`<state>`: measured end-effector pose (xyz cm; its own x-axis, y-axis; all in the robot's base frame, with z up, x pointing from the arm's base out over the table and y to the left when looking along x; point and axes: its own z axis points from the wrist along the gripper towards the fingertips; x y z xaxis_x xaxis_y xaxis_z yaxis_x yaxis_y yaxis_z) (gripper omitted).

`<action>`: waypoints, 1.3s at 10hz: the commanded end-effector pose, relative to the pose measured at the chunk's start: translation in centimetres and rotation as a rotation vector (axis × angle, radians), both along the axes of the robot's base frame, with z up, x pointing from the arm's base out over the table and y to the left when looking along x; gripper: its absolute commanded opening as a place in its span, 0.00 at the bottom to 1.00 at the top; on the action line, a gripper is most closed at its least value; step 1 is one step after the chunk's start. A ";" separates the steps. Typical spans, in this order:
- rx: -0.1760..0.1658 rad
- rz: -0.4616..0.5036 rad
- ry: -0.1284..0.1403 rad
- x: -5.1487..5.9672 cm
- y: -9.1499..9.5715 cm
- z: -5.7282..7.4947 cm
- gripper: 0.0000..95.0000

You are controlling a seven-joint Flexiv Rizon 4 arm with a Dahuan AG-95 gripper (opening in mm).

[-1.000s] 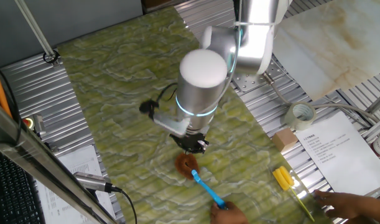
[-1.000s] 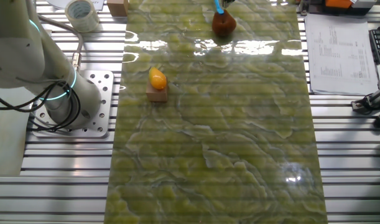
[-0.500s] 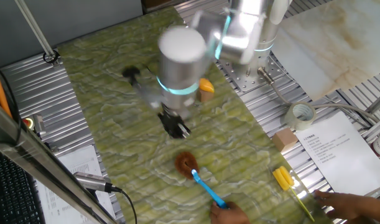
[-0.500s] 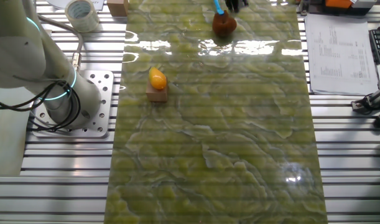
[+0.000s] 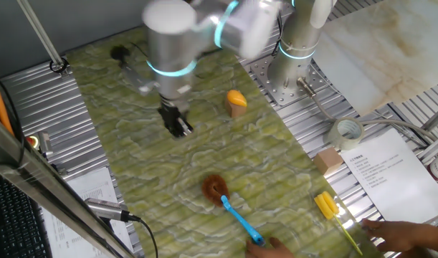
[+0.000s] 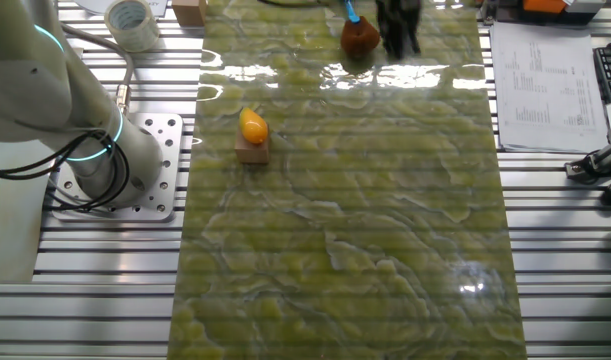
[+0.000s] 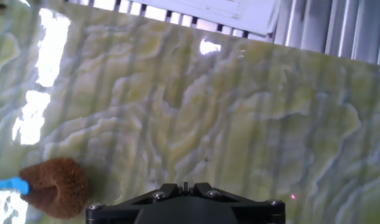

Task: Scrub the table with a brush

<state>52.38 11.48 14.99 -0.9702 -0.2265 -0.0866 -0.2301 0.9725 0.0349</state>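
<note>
The brush lies on the green-yellow marbled table (image 5: 132, 86), its reddish-brown bristles (image 5: 214, 188) down and its light-blue handle (image 5: 240, 216) running toward the front edge, where a person's hand (image 5: 265, 249) touches its end. It also shows in the other fixed view (image 6: 360, 38) and at the lower left of the hand view (image 7: 53, 186). My gripper (image 5: 177, 126) hangs above the table, well away from the brush, with its jaws together and nothing in them. It also shows in the other fixed view (image 6: 397, 30) and the hand view (image 7: 185, 186).
An orange object on a small wooden block (image 5: 236, 102) stands on the table near the robot base (image 6: 135, 165). A tape roll (image 5: 346, 133) and a printed sheet (image 5: 380, 168) lie on the ribbed panels at right, and a yellow tool on the table's right edge. Another hand (image 5: 405, 233) rests there.
My arm has swung up and away from the brush, toward the far left of the table. The brush has stayed where it was.
</note>
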 end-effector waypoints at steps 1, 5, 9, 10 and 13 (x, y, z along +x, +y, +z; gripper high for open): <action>-0.002 0.051 -0.040 0.1 0.0 -0.1 0.00; 0.010 -0.088 -0.015 0.1 0.0 -0.1 0.00; -0.006 -0.082 0.021 0.5 -1.5 0.1 0.00; -0.006 -0.079 0.023 0.6 -1.9 0.2 0.00; -0.007 -0.066 0.028 1.1 -3.8 0.6 0.00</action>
<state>53.71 7.79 15.44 -0.9907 -0.1290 -0.0429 -0.1304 0.9910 0.0310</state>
